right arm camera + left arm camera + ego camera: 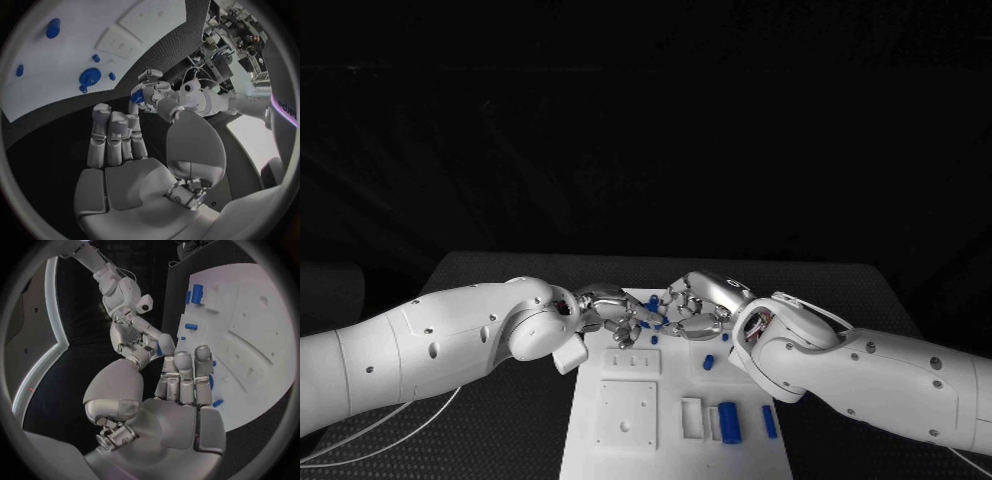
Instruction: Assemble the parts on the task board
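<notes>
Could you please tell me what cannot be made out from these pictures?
1. All views: which robot hand grips the small blue plastic part; the left robot hand and right robot hand crowd it.
2. Head view: the flat white task board's far end, under both hands.
3. Head view: the board's near end, cut by the bottom edge.

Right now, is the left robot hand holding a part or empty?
Holding: the right wrist view shows the left robot hand pinching a small blue part at its fingertips.

Dark room beyond black table [488,275]
</notes>
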You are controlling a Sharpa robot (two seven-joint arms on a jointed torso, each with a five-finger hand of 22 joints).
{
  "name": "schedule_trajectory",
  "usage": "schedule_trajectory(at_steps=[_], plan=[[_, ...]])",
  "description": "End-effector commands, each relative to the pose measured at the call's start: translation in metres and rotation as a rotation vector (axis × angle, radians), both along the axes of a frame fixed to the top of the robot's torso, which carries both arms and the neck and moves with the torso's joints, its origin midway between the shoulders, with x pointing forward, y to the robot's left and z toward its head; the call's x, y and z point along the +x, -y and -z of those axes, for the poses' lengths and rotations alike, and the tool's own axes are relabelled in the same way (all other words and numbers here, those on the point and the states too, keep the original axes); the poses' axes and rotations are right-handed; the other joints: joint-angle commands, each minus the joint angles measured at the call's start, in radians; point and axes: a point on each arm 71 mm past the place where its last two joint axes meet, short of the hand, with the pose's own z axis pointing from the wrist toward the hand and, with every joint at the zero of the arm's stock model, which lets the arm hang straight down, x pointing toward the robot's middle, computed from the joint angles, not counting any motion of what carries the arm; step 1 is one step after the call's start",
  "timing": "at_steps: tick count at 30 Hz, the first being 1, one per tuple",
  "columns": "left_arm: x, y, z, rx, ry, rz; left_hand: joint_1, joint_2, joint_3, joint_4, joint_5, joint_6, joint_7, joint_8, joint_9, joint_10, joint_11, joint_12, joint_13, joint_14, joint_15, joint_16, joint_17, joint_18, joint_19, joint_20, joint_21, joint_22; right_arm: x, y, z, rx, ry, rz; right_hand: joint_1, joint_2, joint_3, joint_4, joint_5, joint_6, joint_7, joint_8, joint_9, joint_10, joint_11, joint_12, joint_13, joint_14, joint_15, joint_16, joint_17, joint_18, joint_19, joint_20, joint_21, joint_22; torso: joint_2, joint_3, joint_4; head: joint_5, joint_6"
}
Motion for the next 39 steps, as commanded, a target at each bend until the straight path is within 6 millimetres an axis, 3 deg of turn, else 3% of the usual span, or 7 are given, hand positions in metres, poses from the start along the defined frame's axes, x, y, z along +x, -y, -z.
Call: schedule_trajectory(at_steps=[1,7,12,15,24,27,39], plan=[[-0.0006,0.0019,-0.0007,-0.008,0.003,0.015,0.010,0.011,-0.001,-0.008,0.003,0.006,0.000,0.005,0.000,-0.001,-0.007,0.006,-0.002,0.000,-0.007,0.007,0.000,0.004,0.007,-0.117,-0.002,0.018,-0.0005,-0.0008,0.0003,-0.015,-0.001,-0.009,-0.002,0.005,0.003,0.003,0.007,0.047,0.019,0.031,0.100,0.009,-0.001,-0.003,0.002,-0.001,-0.006,-0.001,0.001,0.015,0.006,-0.002,0.005,0.017,0.000,-0.0005,0.0002,0.000,0.000],[0.0002,0.0013,-0.0010,-0.009,0.009,0.006,0.035,0.060,0.009,-0.040,0.009,0.006,0.000,0.014,-0.006,0.003,-0.007,0.006,-0.005,0.000,-0.007,0.008,-0.001,0.001,0.007,-0.117,-0.001,0.018,-0.0005,-0.0004,0.0012,-0.023,-0.010,-0.011,-0.005,0.003,0.002,0.004,0.008,0.047,0.019,0.031,0.101,0.009,-0.001,-0.003,0.002,-0.001,-0.006,-0.001,0.001,0.015,0.006,-0.002,0.005,0.017,0.000,-0.0002,0.0001,0.001,0.000],[0.0032,-0.0023,-0.0012,0.001,0.027,-0.038,0.039,0.078,0.008,-0.059,0.017,0.020,-0.003,0.030,-0.006,0.011,-0.010,0.007,-0.008,0.004,-0.009,0.011,0.000,-0.001,0.011,-0.117,0.002,0.019,-0.0008,-0.0007,0.0017,-0.027,-0.017,-0.014,-0.021,-0.015,-0.005,0.010,0.018,0.039,0.023,0.023,0.103,0.003,0.003,-0.009,0.003,-0.007,-0.005,-0.007,-0.001,0.015,0.001,-0.002,0.002,0.016,0.000,0.0000,-0.0001,0.001,0.000],[0.0044,-0.0037,-0.0013,0.002,0.030,-0.056,0.038,0.082,0.007,-0.074,0.057,0.031,-0.007,0.039,-0.005,0.021,-0.013,0.006,-0.012,0.009,-0.013,0.014,0.000,-0.001,0.016,-0.120,0.004,0.018,-0.0006,0.0000,0.0022,-0.029,-0.022,-0.013,-0.031,-0.019,-0.020,0.011,0.035,0.033,0.026,0.017,0.105,-0.003,0.006,-0.012,0.004,-0.012,-0.003,-0.011,-0.002,0.015,-0.005,-0.003,0.000,0.016,0.000,-0.0001,0.0002,0.001,0.001],[0.0057,-0.0062,-0.0014,-0.009,0.026,-0.076,0.018,0.087,0.006,-0.097,0.123,0.044,-0.010,0.044,-0.008,0.038,-0.017,0.002,-0.022,0.019,-0.017,0.015,-0.001,-0.003,0.024,-0.124,0.006,0.017,0.0002,0.0026,0.0042,-0.041,-0.040,-0.014,-0.057,-0.041,-0.086,0.011,0.065,-0.021,0.053,-0.024,0.101,-0.054,0.032,-0.037,0.005,-0.057,0.021,-0.040,-0.010,0.015,-0.045,0.010,-0.023,0.013,0.000,-0.0004,0.0000,0.000,0.001],[0.0061,-0.0065,-0.0013,-0.007,0.026,-0.080,0.012,0.086,0.007,-0.102,0.140,0.048,-0.011,0.046,-0.008,0.043,-0.017,0.002,-0.024,0.021,-0.017,0.015,-0.001,-0.004,0.025,-0.125,0.006,0.017,-0.0003,0.0019,0.0040,-0.040,-0.040,-0.018,-0.056,-0.041,-0.089,0.011,0.066,-0.022,0.054,-0.026,0.102,-0.056,0.033,-0.038,0.005,-0.059,0.023,-0.040,-0.010,0.015,-0.047,0.012,-0.025,0.013,0.000,-0.0002,0.0003,0.001,0.001],[0.0068,-0.0073,-0.0005,0.007,0.023,-0.093,0.009,0.087,0.009,-0.107,0.149,0.051,-0.012,0.047,-0.008,0.046,-0.018,0.002,-0.026,0.023,-0.017,0.015,-0.001,-0.004,0.026,-0.126,0.006,0.017,0.0034,0.0080,0.0041,-0.031,-0.025,0.009,-0.053,-0.042,-0.097,0.010,0.066,-0.029,0.058,-0.032,0.101,-0.063,0.036,-0.040,0.005,-0.065,0.026,-0.043,-0.011,0.015,-0.054,0.016,-0.029,0.013,0.000,-0.0005,-0.0002,0.002,0.002]])
